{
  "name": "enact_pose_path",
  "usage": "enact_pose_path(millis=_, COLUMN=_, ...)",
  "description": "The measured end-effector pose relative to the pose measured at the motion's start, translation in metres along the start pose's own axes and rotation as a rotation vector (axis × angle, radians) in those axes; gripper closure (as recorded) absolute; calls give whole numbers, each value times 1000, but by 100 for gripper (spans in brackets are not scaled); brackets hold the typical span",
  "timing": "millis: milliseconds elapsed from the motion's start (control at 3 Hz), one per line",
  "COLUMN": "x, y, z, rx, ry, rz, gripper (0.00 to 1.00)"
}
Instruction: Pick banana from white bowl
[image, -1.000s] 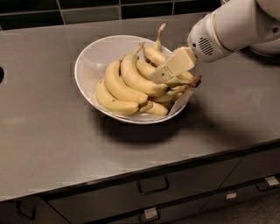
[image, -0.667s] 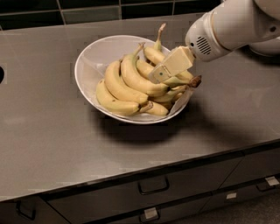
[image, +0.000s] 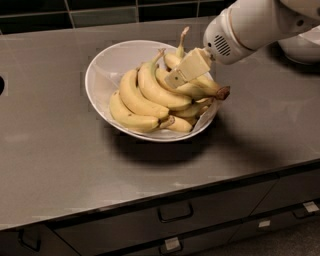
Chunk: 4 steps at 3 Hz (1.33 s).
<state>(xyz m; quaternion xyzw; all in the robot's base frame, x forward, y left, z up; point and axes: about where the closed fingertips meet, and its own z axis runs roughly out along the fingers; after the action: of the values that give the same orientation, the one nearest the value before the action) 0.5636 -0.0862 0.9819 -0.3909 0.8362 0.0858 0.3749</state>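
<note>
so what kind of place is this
Probably a kitchen: a grey counter with drawers under it, dark wall tiles behind, and a white bowl of bananas under the tool.

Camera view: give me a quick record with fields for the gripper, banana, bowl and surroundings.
tool: gripper over the bowl's right half, low on the fruit pile
target: banana on top of the pile, brown end at the right rim, partly hidden by the gripper
container: bowl on the counter, holding the other bananas too
surface: grey counter, drawers below
status: banana not yet lifted out of the bowl
</note>
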Motion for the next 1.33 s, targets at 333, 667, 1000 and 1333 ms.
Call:
enact_pose_path(millis=333, x=-5, y=-1, z=4, rx=4, ry=6, rz=16, gripper=30)
enact_pose_path(millis=667, x=-8, y=-1, z=7, rx=7, ry=5, rz=28, gripper=50)
enact_pose_path(millis=1000, x=-11, y=-1, z=11, rx=5, ry=8, rz=37, gripper=63)
enact_pose_path(millis=1333, x=-20, y=2, z=19, rx=6, ry=15, rz=26, gripper=65)
